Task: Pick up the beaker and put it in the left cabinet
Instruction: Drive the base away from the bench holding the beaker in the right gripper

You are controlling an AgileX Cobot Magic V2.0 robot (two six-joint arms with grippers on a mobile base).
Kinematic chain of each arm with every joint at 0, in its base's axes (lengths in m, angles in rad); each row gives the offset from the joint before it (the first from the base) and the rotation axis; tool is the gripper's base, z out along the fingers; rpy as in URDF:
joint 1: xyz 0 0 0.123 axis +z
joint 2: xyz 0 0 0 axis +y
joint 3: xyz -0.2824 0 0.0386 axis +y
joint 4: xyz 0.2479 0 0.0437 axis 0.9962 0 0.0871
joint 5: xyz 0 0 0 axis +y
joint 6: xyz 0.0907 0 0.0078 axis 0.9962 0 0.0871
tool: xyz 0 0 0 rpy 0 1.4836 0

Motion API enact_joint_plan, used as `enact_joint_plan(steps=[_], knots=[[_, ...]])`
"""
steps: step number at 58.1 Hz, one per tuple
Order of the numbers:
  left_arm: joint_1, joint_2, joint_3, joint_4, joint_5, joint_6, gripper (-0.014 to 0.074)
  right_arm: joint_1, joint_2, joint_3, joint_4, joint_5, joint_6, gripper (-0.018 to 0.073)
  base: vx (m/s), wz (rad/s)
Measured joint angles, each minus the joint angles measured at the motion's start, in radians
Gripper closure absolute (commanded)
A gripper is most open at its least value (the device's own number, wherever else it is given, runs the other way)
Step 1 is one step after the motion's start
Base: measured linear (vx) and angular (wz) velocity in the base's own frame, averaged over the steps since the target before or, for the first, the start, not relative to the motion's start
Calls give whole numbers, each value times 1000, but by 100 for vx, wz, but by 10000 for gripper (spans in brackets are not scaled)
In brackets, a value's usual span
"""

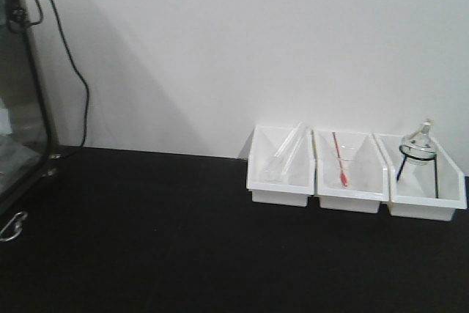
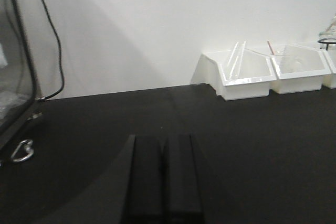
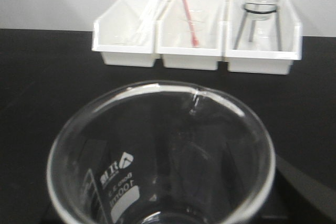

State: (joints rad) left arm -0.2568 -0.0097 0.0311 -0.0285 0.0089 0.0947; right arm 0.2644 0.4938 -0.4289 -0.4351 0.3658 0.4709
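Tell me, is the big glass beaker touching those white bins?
Apart. The right wrist view shows black tabletop between the beaker and the white bins.

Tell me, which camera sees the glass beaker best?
The right wrist view. The beaker fills the lower picture there, close up, with its round rim and white printed marks plain to see. The front view and the left wrist view do not show it at all.

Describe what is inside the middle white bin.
Inside the middle bin, a red stick lies at a slant. The bin's front wall hides part of its floor.
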Motion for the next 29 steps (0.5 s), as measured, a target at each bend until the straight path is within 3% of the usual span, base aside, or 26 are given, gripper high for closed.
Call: enact_joint_plan(steps=[29], knots=[[0,0,0,0,0,0,595,0,0,0,0,1,0,565,-12,46]])
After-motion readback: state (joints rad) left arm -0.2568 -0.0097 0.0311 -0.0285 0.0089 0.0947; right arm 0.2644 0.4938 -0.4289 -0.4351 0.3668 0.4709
